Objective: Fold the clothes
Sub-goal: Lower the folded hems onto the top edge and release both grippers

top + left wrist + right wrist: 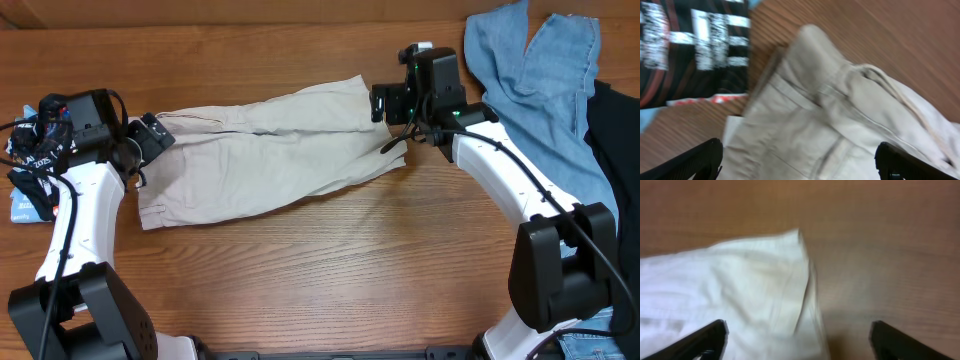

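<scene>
Overhead view of a wooden surface (350, 270) with a robot arm at each side.

Across the middle, slanting from lower left to upper right: cream trousers (270, 150), laid flat with a few creases, waist end at the left, leg end at the right.

At the upper right of the frame: light blue jeans (530, 70), spread loosely. Touching their right side, at the frame's edge: a black garment (612, 130).

At the far left edge, beside the left arm: a black piece with white lettering (25, 140).

Left gripper (150, 135) at the left of the frame, right at the waist end of the trousers. In the left wrist view, fingers (695, 160) spread wide apart at the two bottom corners, nothing clamped between them. Beyond the gap, the rumpled waistband with a pale drawstring (900, 95), and the lettered piece at upper left.

Right gripper (385, 103) at the upper right end of the trousers, by the leg hem. In the right wrist view, blurred, fingertips (700, 340) likewise far apart at the bottom corners, gripping nothing. A corner of pale cloth under the gap towards the left, bare wood to the right.
</scene>
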{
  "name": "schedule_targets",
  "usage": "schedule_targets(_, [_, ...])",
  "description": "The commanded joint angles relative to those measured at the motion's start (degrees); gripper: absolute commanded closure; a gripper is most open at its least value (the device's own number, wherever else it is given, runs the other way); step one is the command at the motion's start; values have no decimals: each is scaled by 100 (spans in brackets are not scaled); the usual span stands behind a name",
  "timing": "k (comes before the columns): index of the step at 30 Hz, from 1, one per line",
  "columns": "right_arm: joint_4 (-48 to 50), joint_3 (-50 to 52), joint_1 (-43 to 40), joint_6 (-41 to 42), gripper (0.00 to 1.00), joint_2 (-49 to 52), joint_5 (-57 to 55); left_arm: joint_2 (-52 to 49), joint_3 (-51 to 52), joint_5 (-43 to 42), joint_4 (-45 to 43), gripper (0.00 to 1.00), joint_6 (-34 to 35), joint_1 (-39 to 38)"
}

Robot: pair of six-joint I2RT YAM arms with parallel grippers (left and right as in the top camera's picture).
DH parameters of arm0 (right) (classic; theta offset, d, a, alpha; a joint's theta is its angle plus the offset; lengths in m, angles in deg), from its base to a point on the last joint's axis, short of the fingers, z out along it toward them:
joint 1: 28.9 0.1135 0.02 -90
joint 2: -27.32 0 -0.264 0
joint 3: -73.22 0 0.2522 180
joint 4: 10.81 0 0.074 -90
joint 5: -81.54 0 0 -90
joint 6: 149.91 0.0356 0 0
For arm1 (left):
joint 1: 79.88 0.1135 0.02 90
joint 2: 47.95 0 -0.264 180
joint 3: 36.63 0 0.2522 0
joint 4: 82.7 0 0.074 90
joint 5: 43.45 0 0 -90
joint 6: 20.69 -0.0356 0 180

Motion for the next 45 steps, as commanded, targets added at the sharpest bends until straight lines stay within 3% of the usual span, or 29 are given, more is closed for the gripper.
schedule_targets(1, [-337, -35, 4, -179, 15, -20, 400, 111, -177, -684, 361, 0, -149, -76])
schedule_targets(3, [-514, -35, 7, -177, 38, 48, 407, 0, -173, -651, 446, 0, -420, -212])
schedule_targets(5, [-654, -35, 7, -177, 45, 170, 446, -149, -173, -647, 544, 0, -494, -348])
schedule_targets(7, [-702, -35, 7, -181, 45, 400, 446, -339, -173, -643, 619, 0, -511, -463])
schedule_targets(12, [-785, -35, 7, -225, 33, 1012, 581, -922, -173, -645, 754, 0, -507, -649])
schedule_targets(13, [-887, -35, 7, -223, 16, 1215, 592, -1150, -173, -651, 852, 0, -492, -656])
schedule_targets(15, [-975, -35, 7, -221, 6, 1327, 592, -1320, -173, -647, 944, 0, -487, -656])
schedule_targets(19, [-1060, -35, -4, -221, 4, 1399, 595, -1519, -173, -616, 992, 0, -555, -656])
schedule_targets(20, [-1086, -35, -4, -221, 12, 1399, 595, -1543, -173, -557, 1005, 0, -551, -656])
schedule_targets(22, [-1198, -35, -4, -221, 44, 1397, 595, -1543, -173, -516, 1010, 0, -553, -656])
schedule_targets(24, [-1449, -35, -7, -219, 90, 1397, 592, -1543, -173, -516, 1012, 0, -555, -656])
schedule_targets(25, [-1576, -35, -15, -214, 96, 1397, 595, -1543, -173, -514, 1021, 0, -560, -656])
schedule_targets(31, [-2463, -37, -240, 179, 96, 1340, 343, -1543, -173, -516, 1379, 0, -636, -656])
schedule_targets(35, [-3438, -37, -645, 737, 96, 1084, 289, -1543, -173, -476, 2168, 0, -645, -656])
schedule_targets(39, [-4389, -35, -866, 734, 96, 885, 286, -1543, -173, -332, 2868, 0, -734, -656])
schedule_targets(45, [-4732, -35, -804, 691, 94, 645, 289, -1541, -173, -133, 2979, 0, -844, -656])
